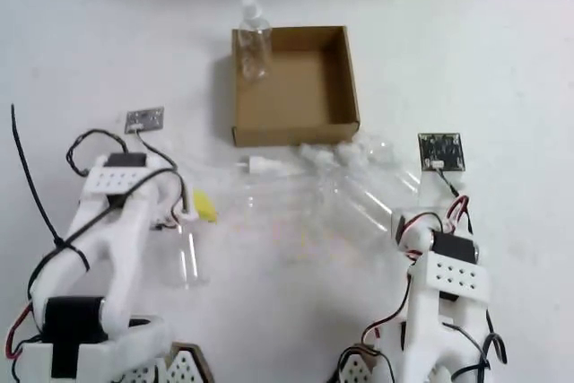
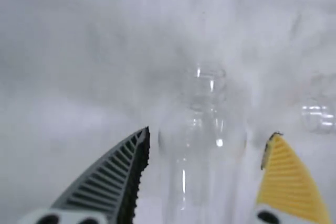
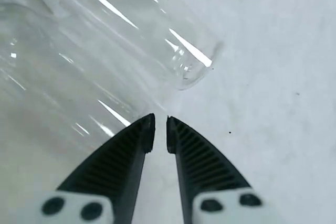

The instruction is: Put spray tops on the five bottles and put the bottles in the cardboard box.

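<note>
The cardboard box (image 1: 341, 78) sits at the back middle of the table, and one clear bottle with a spray top (image 1: 254, 38) leans at its left wall. Several clear bottles (image 1: 363, 187) lie in front of the box, with white spray tops (image 1: 261, 165) among them. My left gripper (image 1: 190, 214) (image 2: 207, 137) is open, its grey and yellow fingers on either side of a capless clear bottle (image 1: 189, 256) (image 2: 202, 145). My right gripper (image 1: 400, 223) (image 3: 158, 119) is shut and empty, just short of the bottom of a lying bottle (image 3: 173, 61).
Two small dark boards lie on the white table, one at the left (image 1: 144, 119) and one at the right (image 1: 441, 152), each with a cable running to an arm. Bare table stretches between the two arm bases at the front.
</note>
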Robot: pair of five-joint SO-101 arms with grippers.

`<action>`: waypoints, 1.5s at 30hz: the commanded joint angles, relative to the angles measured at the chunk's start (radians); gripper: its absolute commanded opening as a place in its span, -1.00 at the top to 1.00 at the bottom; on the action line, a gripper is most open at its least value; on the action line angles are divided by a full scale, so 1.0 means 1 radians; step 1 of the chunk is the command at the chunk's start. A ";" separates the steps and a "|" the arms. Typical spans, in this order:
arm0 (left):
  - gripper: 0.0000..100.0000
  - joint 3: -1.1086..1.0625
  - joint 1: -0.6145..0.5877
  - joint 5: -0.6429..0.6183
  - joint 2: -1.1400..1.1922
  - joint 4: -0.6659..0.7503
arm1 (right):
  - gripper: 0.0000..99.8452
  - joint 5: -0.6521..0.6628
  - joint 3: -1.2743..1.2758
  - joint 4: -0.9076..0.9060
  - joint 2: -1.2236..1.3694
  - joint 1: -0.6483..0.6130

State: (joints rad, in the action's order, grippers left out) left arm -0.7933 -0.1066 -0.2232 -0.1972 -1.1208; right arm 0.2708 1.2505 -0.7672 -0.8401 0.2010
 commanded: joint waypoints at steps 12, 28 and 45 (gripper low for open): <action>0.33 0.074 0.008 0.015 0.004 -0.094 | 0.96 0.011 -0.006 0.015 0.001 0.004; 0.33 0.167 0.044 0.054 0.015 -0.176 | 0.96 0.011 -0.006 0.015 0.001 0.004; 0.73 0.362 0.042 0.057 0.328 -0.241 | 0.96 0.011 -0.006 0.016 0.001 0.004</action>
State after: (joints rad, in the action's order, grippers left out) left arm -0.4849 -0.0852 -0.1757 0.1297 -1.3464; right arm 0.2708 1.2505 -0.7672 -0.8401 0.2010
